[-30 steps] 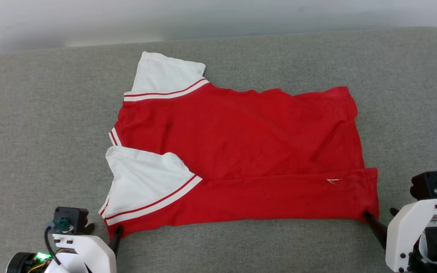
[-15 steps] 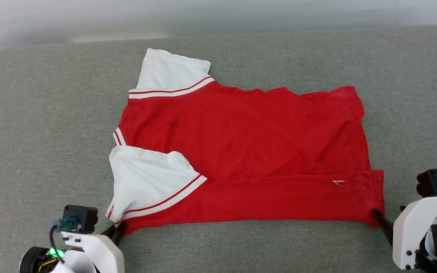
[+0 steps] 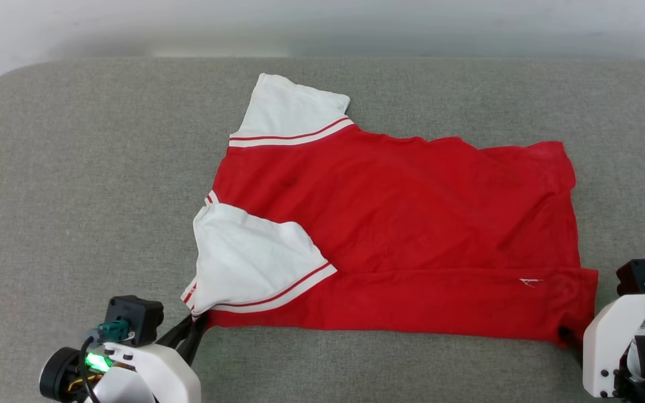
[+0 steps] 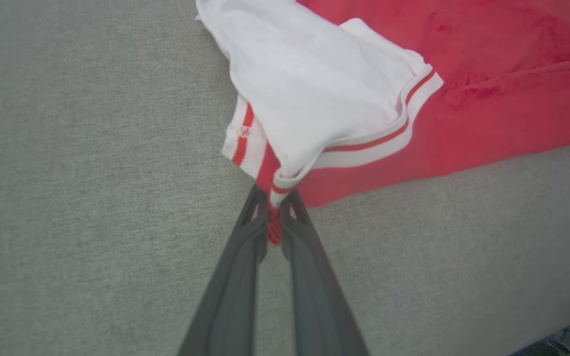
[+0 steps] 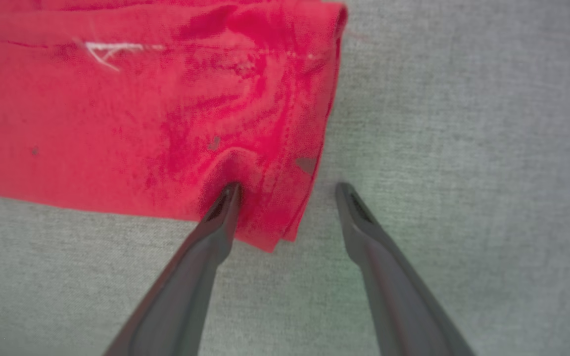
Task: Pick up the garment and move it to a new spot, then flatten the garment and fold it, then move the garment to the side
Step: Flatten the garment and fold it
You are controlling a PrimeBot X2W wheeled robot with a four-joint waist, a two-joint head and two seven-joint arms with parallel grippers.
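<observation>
Left gripper (image 4: 274,213), spread a second ago, now pinches the garment (image 3: 401,212) by its corner. Right gripper (image 5: 289,188) stays spread, one finger touching fabric

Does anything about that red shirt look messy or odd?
Yes: the garment lies wrinkled, its near white sleeve flopped over the red body, and a stray white thread sits near the hem.

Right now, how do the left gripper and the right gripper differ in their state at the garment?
The left gripper is shut; the right gripper is open. The left gripper pinches a corner of the garment below the white sleeve; the right gripper grips nothing, one finger on the red hem corner, the other over the grey cushion. Both sit at the garment's near edge.
</observation>
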